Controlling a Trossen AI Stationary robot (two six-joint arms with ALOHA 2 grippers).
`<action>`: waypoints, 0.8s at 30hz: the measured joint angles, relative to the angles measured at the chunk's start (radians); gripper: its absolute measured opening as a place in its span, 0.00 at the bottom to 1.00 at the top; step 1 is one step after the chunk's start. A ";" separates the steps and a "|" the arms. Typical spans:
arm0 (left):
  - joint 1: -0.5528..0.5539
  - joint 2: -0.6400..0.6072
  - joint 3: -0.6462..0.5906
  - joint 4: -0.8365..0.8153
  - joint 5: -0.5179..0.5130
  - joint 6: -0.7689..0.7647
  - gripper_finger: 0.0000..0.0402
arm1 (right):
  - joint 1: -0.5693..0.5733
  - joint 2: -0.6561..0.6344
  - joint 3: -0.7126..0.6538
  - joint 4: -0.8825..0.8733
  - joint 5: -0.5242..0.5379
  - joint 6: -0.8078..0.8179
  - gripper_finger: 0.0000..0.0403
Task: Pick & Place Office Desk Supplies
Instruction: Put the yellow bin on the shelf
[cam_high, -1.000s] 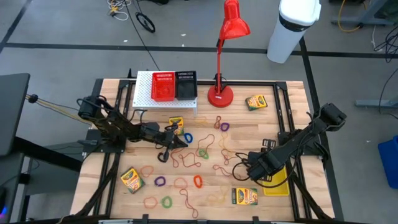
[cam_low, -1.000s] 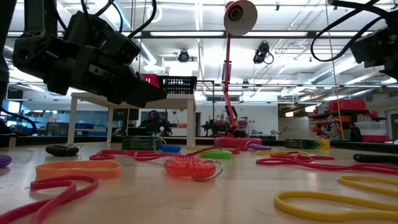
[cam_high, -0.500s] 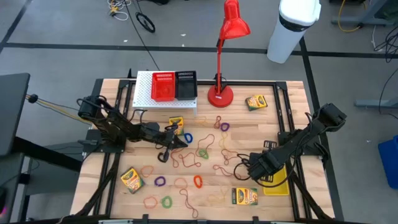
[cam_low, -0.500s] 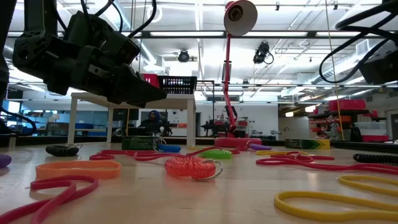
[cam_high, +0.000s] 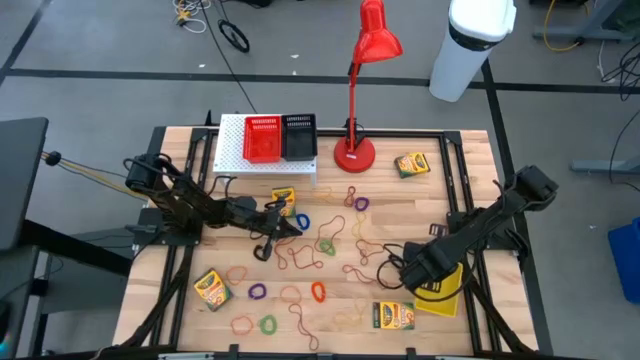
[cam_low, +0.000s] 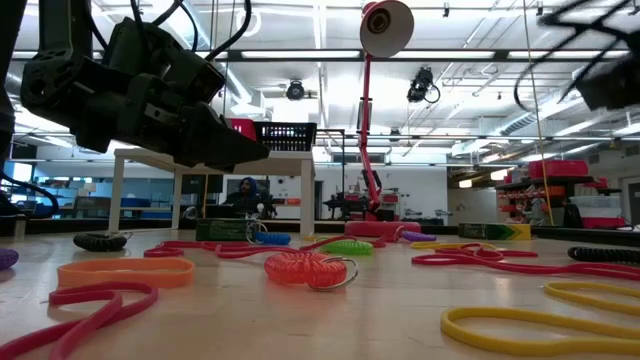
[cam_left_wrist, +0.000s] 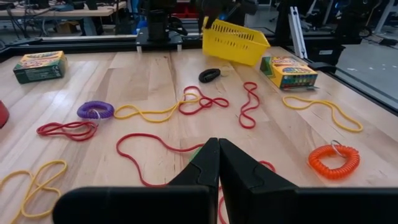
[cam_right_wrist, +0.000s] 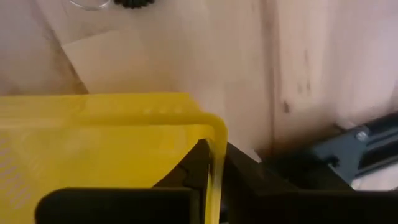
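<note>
A yellow basket (cam_high: 441, 292) sits near the table's right edge, with my right gripper (cam_high: 417, 272) shut on it; in the left wrist view the yellow basket (cam_left_wrist: 235, 40) stands tilted. My left gripper (cam_high: 296, 227) hovers shut and empty above the middle of the table, beside a crayon box (cam_high: 283, 200). More crayon boxes lie flat at the far right (cam_high: 411, 164), near left (cam_high: 211, 289) and near right (cam_high: 393, 315). Rubber-band loops (cam_high: 318, 248) in several colours are strewn over the middle. A black coil (cam_left_wrist: 209, 74) lies close to the basket. My right gripper pinches the basket's upper rim (cam_right_wrist: 216, 144) at a rounded corner, one finger (cam_right_wrist: 198, 167) inside the basket and one outside. The fingers slant steeply down from above. The basket is tilted; whether its low side rests on the table, I cannot tell.
A tall red desk lamp (cam_high: 355, 150) stands at the far edge, next to a white perforated rack (cam_high: 232, 150) holding a red basket (cam_high: 263, 139) and a black one (cam_high: 299, 137). Dark frame rails (cam_high: 470, 200) run along the table's right side.
My right gripper has shut on the yellow basket's rim, and its wrist has rolled a little. The basket's held side has shifted slightly toward the table's middle. My left arm has kept still.
</note>
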 joint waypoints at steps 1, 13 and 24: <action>0.000 0.000 0.000 0.000 0.000 0.000 0.02 | -0.002 -0.007 0.023 -0.015 0.004 0.005 0.05; -0.047 -0.180 -0.079 -0.034 -0.062 0.050 0.02 | -0.159 -0.042 0.249 0.148 0.191 -0.071 0.03; -0.079 -0.504 -0.272 -0.048 -0.211 0.053 0.02 | -0.446 0.124 0.370 0.565 0.136 -0.411 0.03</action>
